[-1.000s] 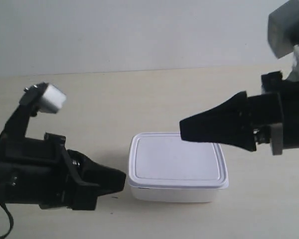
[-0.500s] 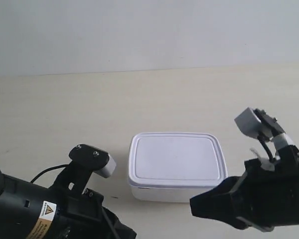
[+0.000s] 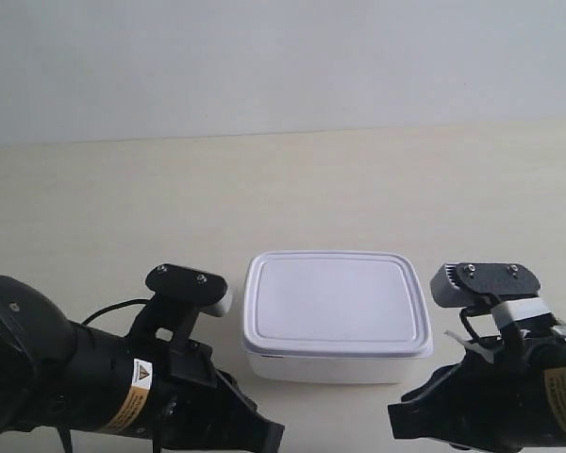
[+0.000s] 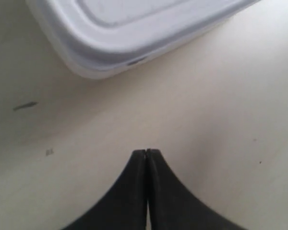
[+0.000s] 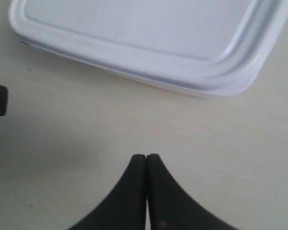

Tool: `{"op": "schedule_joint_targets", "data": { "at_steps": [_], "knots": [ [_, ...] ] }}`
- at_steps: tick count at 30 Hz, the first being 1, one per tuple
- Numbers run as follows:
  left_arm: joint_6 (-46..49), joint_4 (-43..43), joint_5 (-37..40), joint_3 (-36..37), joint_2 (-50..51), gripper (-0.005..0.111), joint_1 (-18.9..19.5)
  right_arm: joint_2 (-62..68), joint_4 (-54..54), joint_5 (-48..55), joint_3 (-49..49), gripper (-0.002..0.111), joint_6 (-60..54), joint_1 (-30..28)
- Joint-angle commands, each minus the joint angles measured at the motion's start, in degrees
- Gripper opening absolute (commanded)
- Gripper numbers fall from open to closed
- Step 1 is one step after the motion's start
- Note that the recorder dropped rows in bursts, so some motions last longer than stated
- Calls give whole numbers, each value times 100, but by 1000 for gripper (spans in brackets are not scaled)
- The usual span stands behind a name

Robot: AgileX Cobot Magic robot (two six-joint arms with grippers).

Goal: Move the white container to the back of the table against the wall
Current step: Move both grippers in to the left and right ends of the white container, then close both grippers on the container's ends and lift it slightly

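Left gripper [image 4: 146, 152] clenched on nothing; right gripper [image 5: 146, 156] likewise. Both tips sit just short of the white container [image 3: 335, 307], which rests on the table [image 3: 123, 189], well apart from the wall [image 3: 264, 66]. Judged light, rigid and slick-lidded, so push at its near side wall. Since a second ago both arms have dropped to that side; the container is unmoved.

dark streak [image 4: 25, 106] | short, thin, lying flat | grey smudge [image 4: 49, 152] | fainter, near the streak, apart
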Motion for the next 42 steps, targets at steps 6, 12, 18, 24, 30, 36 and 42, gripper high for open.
{"op": "schedule_joint_targets", "data": {
  "at_steps": [6,12,18,24,30,36,42],
  "knots": [
    [76,-58,92,-336,503,0,-62,349,8,504,-56,0,-11,20],
    [149,-58,180,-553,766,0,-62,466,8,505,-258,0,-11,20],
    [263,-58,389,-740,906,0,-62,705,8,734,-271,0,-46,20],
    [372,-58,720,-865,917,0,-62,1014,8,701,-554,0,-46,20],
    [372,-58,943,-865,917,0,-62,1314,8,701,-809,0,-59,20],
    [415,-58,1181,-937,917,0,-62,1571,8,714,-1007,0,-72,20],
    [439,-58,1331,-1106,917,0,-62,1709,8,885,-1162,0,-72,20]
  ]
}}
